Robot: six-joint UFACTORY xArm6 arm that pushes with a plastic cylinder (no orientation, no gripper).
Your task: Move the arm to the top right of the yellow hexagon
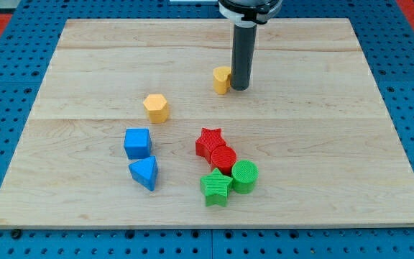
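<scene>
The yellow hexagon (156,107) lies left of the board's middle. My tip (240,88) is down on the board in the upper middle, well to the hexagon's upper right. It stands right against the right side of a second yellow block (221,80), a heart.
A blue cube (138,142) and a blue triangle (144,173) lie below the hexagon. A red star (209,142), a red cylinder (223,158), a green cylinder (244,176) and a green star (215,187) cluster at lower middle. The wooden board (336,144) ends at blue pegboard.
</scene>
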